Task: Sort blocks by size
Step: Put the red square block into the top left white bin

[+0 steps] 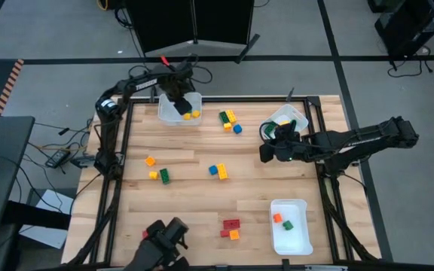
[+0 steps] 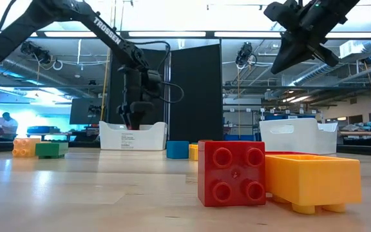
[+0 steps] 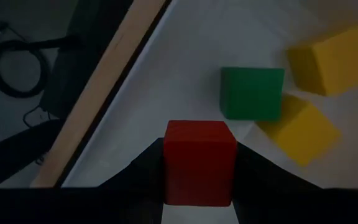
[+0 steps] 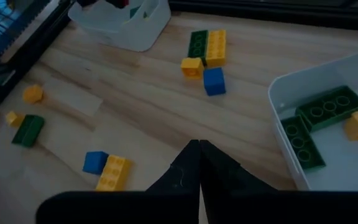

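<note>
My left gripper (image 1: 178,102) hangs over the far-left white bin (image 1: 166,113), shut on a small red cube (image 3: 199,162). On the bin's floor below lie a green cube (image 3: 252,93) and two yellow cubes (image 3: 334,59). My right gripper (image 1: 266,150) is shut with nothing in it, raised above the table beside the far-right bin (image 1: 292,114), which holds green bricks (image 4: 319,118). Loose blocks lie flat on the table: a green, yellow and blue cluster (image 1: 229,120), a blue and yellow pair (image 1: 218,171), and orange, yellow and green ones (image 1: 157,170). My left gripper pinches the red cube by two opposite side faces (image 3: 169,168) between its two fingers (image 3: 253,174). The fingers come from above and point down. The cube sits level in the hold, clear of the bin's floor and of the cubes lying there.
A third white bin (image 1: 290,233) at the near right holds an orange and a green block. Red and orange bricks (image 1: 231,228) lie near the front edge, large in the low view (image 2: 232,173). A black frame runs round the table's edge.
</note>
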### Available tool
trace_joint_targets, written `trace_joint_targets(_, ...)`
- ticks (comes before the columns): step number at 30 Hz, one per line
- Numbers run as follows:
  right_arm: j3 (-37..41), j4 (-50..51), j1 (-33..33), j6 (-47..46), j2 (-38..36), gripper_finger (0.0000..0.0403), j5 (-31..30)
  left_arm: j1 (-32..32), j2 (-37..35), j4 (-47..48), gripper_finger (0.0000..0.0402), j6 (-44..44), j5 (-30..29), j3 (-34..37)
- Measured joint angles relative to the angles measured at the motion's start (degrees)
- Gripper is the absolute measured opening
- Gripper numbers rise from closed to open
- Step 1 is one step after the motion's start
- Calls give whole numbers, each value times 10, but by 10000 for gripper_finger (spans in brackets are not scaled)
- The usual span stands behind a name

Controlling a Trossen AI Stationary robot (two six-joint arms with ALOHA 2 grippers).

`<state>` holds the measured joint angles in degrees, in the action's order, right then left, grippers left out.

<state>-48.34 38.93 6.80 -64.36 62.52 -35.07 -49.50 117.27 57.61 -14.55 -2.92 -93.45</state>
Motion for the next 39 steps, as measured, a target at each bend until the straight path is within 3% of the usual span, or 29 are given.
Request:
trace_joint_targets(8,0,-2,-1,0,0,24,0,0,3,-54,142,46,1,43)
trace_joint_targets(15,0,-2,-5,8,0,11,0,0,3,-84,146,76,-1,80)
trace_joint_targets(39,0,-20,-33,40,0,24,6,0,3,-85,202,75,-4,83)
